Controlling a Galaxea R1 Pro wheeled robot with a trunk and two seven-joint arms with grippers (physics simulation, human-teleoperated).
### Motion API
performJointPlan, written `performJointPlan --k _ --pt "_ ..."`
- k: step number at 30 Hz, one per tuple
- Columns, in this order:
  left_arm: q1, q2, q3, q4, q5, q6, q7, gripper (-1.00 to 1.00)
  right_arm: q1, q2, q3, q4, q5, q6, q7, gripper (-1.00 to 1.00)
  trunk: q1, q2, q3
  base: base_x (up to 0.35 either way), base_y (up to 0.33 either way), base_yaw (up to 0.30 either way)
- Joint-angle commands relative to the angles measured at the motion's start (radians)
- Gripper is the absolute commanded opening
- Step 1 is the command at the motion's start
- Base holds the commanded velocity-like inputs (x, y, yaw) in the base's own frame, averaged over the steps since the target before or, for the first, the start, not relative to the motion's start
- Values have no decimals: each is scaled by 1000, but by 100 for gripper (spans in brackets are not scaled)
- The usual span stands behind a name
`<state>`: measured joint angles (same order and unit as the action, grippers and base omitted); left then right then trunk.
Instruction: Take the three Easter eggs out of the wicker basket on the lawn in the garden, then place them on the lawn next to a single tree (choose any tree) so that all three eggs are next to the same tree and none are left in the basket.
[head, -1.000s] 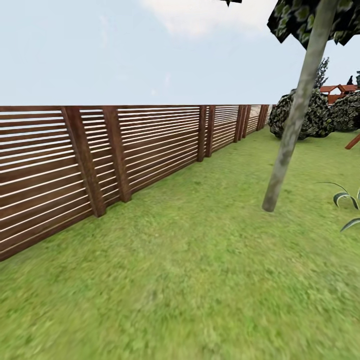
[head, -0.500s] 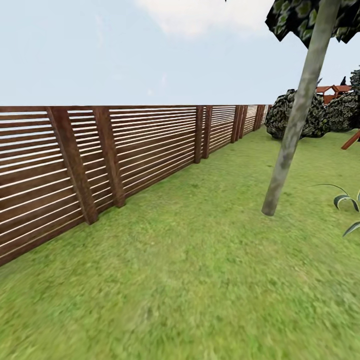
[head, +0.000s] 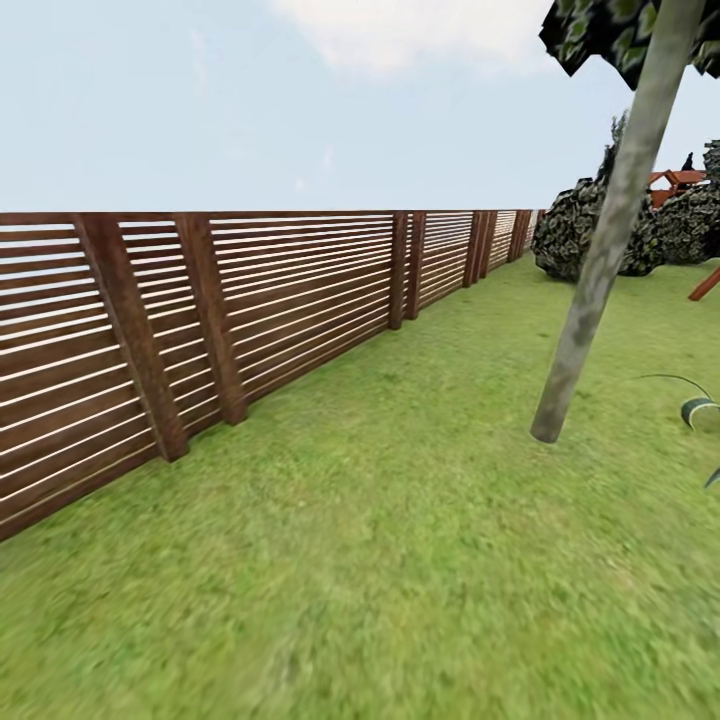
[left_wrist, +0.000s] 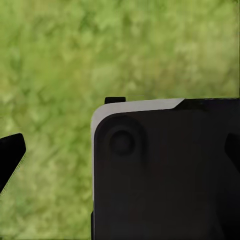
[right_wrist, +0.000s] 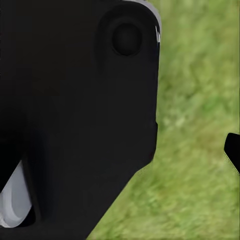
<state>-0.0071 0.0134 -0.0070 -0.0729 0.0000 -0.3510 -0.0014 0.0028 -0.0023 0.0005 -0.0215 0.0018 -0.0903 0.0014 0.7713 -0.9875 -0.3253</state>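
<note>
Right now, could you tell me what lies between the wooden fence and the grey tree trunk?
In the head view, only bare lawn lies between the fence and the tree.

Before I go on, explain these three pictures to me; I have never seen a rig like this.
This is a simulated wheeled robot with two arms, steered by a person. The large picture comes from a camera on its head: it looks over the lawn, with a brown slatted fence on one side and a tree with a pale grey trunk ahead, dark bushes far behind. The two smaller pictures come from cameras near each arm's fingers, looking down at grass past a black part of the robot's own body. A dark tip at the edge of each may be a finger, but I cannot tell whether they are open. I see nothing held. Eggs and basket are not in these pictures.
</note>
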Motion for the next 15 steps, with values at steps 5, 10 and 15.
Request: performJointPlan --k 5,10,15 --pt "-1 0 -1 1 0 -3 0 100 0 -8 -2 -1 1 -2 0 100 1 -1 -1 323 0 0" --pt "-1 0 0 1 0 -3 0 100 0 -6 -1 -1 1 -2 0 100 1 -1 -1 323 0 0" --pt "-1 0 0 1 0 -3 0 100 0 -2 1 -1 0 -2 0 100 1 -1 -1 323 0 0"
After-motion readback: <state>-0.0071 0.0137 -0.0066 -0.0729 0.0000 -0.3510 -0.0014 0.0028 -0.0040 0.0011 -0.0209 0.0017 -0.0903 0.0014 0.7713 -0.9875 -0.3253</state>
